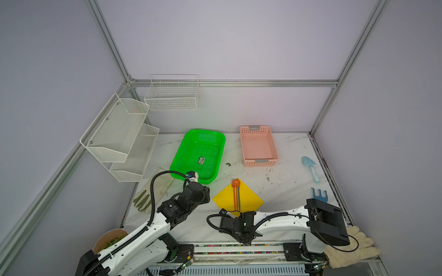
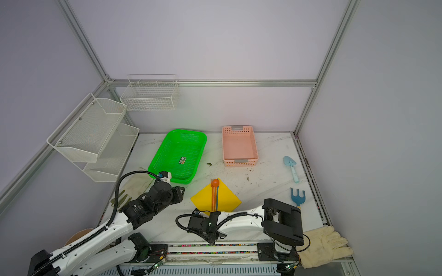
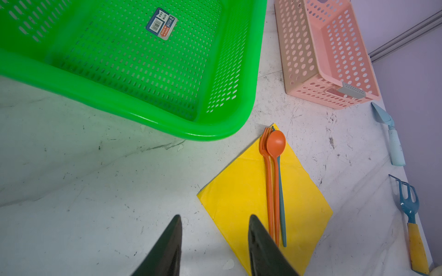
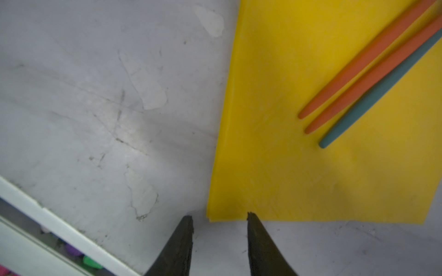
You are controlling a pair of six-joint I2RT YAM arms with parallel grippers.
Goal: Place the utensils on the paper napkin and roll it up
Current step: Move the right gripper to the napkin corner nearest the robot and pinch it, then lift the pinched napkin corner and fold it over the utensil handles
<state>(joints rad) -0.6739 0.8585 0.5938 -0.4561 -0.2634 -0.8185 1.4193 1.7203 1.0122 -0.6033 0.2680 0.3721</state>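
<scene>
Our right gripper [image 4: 219, 216] sits low over the marble tabletop [image 4: 95, 119] near the front rail. Its two dark fingers are parted a modest way and grip nothing, and the tips straddle the nearest corner of the paper napkin [image 4: 287, 143]. At the front right edge, a cream fabric glove [image 1: 351, 248] lies beside the arm's base.

Our left gripper [image 3: 215, 216] hangs just left of the napkin, fingers likewise apart and empty. One finger overlaps the napkin's edge in its wrist view, but it does not touch the paper.

We see the bright yellow napkin lying flat, turned like a diamond with one corner toward us. The utensils [image 1: 235, 198] rest on it side by side, running from the near corner to the far corner. The orange fork [image 3: 264, 143] is on the left, the orange spoon [image 3: 276, 143] in the middle and the teal piece [image 3: 281, 203] on the right, with their handles touching. The spoon's bowl lies at the far corner and covers the teal piece's head.

Near the table's right edge lies a blue toy rake [image 1: 319, 194], and beyond it a light blue toy shovel [image 1: 311, 168].

Farther back, a green perforated basket [image 3: 119, 104] sits with its rim to the left of the napkin's far corner. A pink perforated basket [image 1: 251, 163] stands apart to its right.

A white mesh shelf [image 1: 119, 136] hangs on the left wall, and a white wire basket [image 1: 172, 95] hangs on the back wall.
</scene>
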